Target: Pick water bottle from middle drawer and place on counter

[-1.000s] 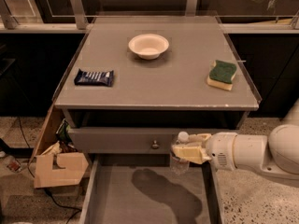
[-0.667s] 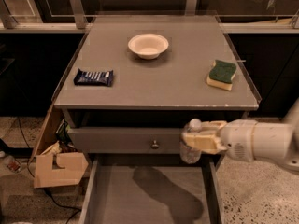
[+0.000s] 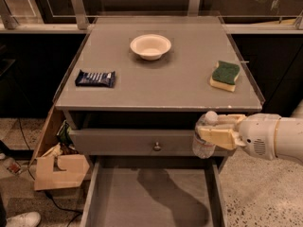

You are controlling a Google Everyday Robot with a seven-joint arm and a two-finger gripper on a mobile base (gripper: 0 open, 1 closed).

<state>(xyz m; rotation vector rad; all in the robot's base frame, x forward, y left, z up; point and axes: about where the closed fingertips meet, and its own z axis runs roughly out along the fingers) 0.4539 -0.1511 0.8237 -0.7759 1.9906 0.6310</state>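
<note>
My gripper [image 3: 218, 129] reaches in from the right and is shut on the water bottle [image 3: 204, 143], a small clear bottle with a white cap. It holds the bottle upright in the air, in front of the cabinet's right front corner and just below the counter's [image 3: 161, 84] front edge. The middle drawer [image 3: 123, 195] is pulled open below, its grey floor bare with only the arm's shadow on it.
On the counter sit a white bowl [image 3: 150, 46] at the back middle, a dark snack bar [image 3: 95, 78] at the left and a green-and-yellow sponge [image 3: 225, 75] at the right. A closed drawer front with a round knob [image 3: 156, 146] lies under the counter. Cardboard [image 3: 59, 170] stands left of the cabinet.
My gripper has risen and shifted to the right with the bottle, from over the drawer's right part to beside the cabinet's front right corner.
</note>
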